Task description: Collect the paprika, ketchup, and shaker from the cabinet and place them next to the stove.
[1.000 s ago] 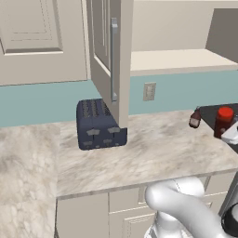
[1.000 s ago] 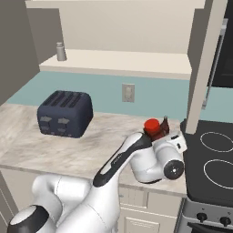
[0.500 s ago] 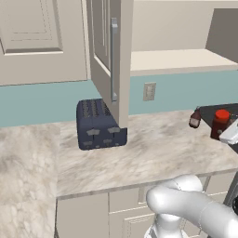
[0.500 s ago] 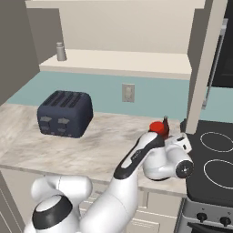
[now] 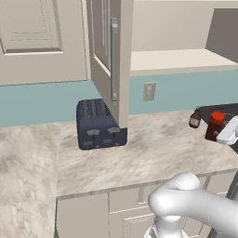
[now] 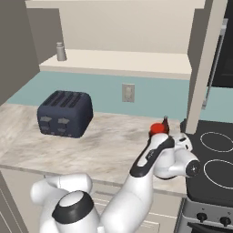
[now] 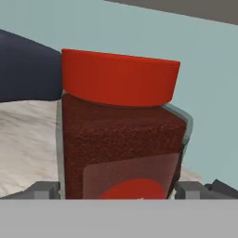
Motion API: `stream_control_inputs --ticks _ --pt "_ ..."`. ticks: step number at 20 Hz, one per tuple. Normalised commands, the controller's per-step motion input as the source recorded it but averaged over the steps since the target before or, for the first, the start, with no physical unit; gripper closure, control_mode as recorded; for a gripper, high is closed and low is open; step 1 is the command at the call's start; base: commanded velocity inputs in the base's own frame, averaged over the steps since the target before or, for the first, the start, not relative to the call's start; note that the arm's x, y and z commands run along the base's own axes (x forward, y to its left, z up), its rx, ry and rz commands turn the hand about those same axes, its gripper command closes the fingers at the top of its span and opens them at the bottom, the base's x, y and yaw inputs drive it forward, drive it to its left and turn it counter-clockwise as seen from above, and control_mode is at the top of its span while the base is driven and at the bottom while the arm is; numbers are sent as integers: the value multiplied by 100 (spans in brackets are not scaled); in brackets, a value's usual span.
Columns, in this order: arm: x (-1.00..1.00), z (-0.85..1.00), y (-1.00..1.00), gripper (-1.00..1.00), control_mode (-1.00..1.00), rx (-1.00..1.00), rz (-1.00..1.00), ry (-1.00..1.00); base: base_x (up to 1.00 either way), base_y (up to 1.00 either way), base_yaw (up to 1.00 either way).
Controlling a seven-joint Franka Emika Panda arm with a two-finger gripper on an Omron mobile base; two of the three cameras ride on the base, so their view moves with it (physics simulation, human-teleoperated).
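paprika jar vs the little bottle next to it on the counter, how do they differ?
The paprika jar has a wide, flat red lid; the small bottle narrows to a thin dark neck. The jar is broader and taller, the bottle slimmer and shorter. The jar stands nearer the counter's front edge, the bottle behind it. Both are upright with dark contents.

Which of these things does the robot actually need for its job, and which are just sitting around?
For the job:
- paprika jar, gripped between the gripper fingers
- small dark bottle, likely the ketchup
- shaker on the cabinet shelf
- stove

Just sitting around:
- toaster
- wall outlet

Clear paprika jar (image 7: pixel 121 139), glossy stove (image 6: pixel 214 150)
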Motion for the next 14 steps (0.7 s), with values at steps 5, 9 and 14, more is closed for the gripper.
stream_control_inputs --ticks 5,9,14 --pt "18 -25 -10 100 -100 1 4 0 0 0 0" --pt "19 -13 -19 100 -100 1 2 0 0 0 0" --pt "25 -3 -17 100 -100 0 0 5 0 0 0"
